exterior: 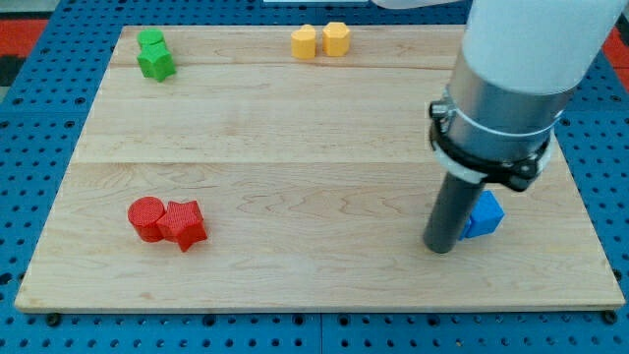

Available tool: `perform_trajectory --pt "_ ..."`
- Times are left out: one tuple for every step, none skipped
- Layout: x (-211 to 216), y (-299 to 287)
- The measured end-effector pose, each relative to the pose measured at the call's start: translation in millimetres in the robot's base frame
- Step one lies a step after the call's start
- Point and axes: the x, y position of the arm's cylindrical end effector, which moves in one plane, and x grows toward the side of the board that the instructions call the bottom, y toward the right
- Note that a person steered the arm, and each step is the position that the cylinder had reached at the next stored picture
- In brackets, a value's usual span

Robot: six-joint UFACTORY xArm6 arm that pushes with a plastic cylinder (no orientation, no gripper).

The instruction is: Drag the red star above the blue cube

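Observation:
The red star (184, 225) lies at the view's lower left of the wooden board (295, 147), touching a red cylinder (146, 217) on its left. The blue cube (483, 215) sits at the view's lower right, partly hidden behind the rod. My tip (440, 247) rests on the board just left of the blue cube and slightly below it, touching or almost touching it. The tip is far to the right of the red star.
Two green blocks (154, 56) sit together at the view's top left. Two yellow blocks (320, 41) sit side by side at the top middle. The arm's large grey and white body (511, 79) hangs over the board's right side.

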Motion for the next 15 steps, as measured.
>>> perform_trajectory --pt "24 -132" --pt "28 -231" --pt "27 -264" --pt "8 -273" --pt "-24 -253" --pt "-65 -211" --pt "-95 -163" --pt "-124 -201" --pt "-158 -178" --pt "-158 -123" --pt "-177 -163" --pt "-192 -102" --pt "-183 -19" --pt "-204 -5" --pt "-255 -1"
